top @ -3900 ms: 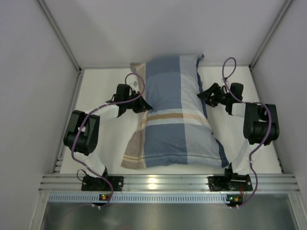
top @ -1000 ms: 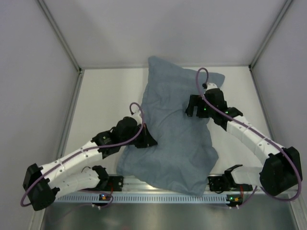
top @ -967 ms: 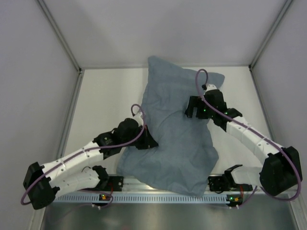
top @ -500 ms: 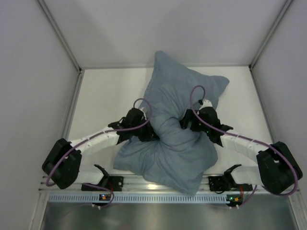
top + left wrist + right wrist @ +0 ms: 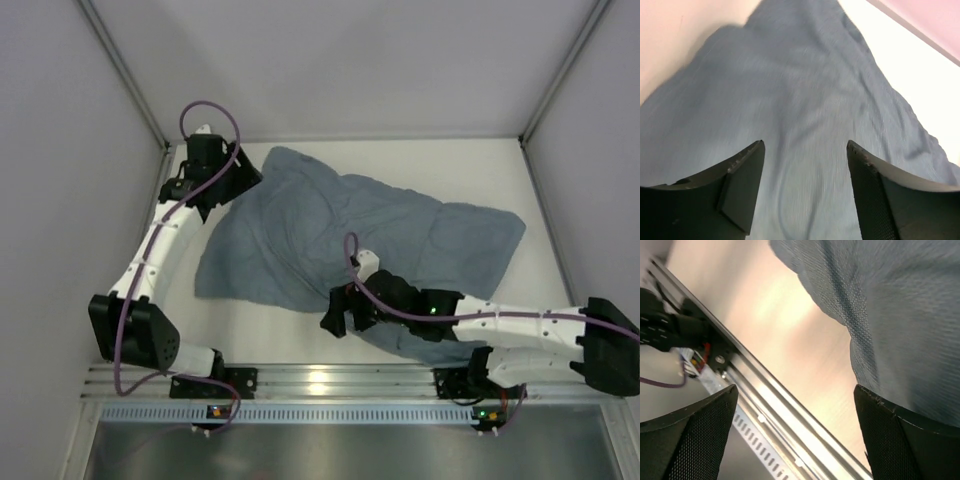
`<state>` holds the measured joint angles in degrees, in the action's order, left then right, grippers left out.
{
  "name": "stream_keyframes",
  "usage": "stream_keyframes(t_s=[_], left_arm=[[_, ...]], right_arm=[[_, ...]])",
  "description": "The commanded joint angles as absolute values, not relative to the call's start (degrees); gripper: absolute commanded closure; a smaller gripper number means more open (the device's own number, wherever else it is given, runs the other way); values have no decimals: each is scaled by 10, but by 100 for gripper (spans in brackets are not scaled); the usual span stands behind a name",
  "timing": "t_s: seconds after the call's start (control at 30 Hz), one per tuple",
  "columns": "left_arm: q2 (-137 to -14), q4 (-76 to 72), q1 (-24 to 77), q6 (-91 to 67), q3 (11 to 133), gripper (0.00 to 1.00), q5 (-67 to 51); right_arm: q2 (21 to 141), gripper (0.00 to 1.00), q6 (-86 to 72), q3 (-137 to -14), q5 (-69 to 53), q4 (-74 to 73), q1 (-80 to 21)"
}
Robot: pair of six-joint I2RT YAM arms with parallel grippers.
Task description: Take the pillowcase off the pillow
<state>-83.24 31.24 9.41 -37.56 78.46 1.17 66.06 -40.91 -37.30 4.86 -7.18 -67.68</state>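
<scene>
**Both arms between grips, pillowcase lying inner side up**

The pillowcase [image 5: 330, 225] sprawls across the tabletop [image 5: 480, 165] from the far left to the near right, showing only its plain grey-blue inner side; no stripes show, and no white of the pillow anywhere; whether the pillow sits inside the cloth I cannot tell, though the right part looks fuller. The left gripper [image 5: 232, 186] is at the far-left corner of the cloth, its fingers [image 5: 742, 185] spread with fabric below them and nothing pinched; the right gripper [image 5: 336, 320] sits at the near edge of the cloth, close to the rail [image 5: 320, 378], its fingers also spread wide, the cloth beside one of them but not clamped.

I judge this a regrasp step, since neither arm holds anything; the next move calls for finding the open mouth or a hem, pinching one layer only, and drawing it away while the other arm pins the bulk. The mouth of the case cannot be made out; the right arm covers part of the near edge; both wrist views are blurred.
</scene>
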Motion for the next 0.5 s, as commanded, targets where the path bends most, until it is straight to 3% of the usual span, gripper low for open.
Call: stream_keyframes(t_s=[0.0, 0.23, 0.37, 0.47], left_arm=[[-762, 359, 111, -345, 788, 28, 1], [-630, 314, 232, -374, 651, 31, -76], [-622, 279, 467, -406, 602, 30, 31], [-691, 280, 602, -383, 635, 20, 139]], right_arm=[[577, 6, -396, -448, 145, -167, -689], [426, 5, -421, -447, 256, -293, -689], [325, 6, -478, -418, 317, -374, -689], [262, 6, -538, -397, 352, -429, -689]])
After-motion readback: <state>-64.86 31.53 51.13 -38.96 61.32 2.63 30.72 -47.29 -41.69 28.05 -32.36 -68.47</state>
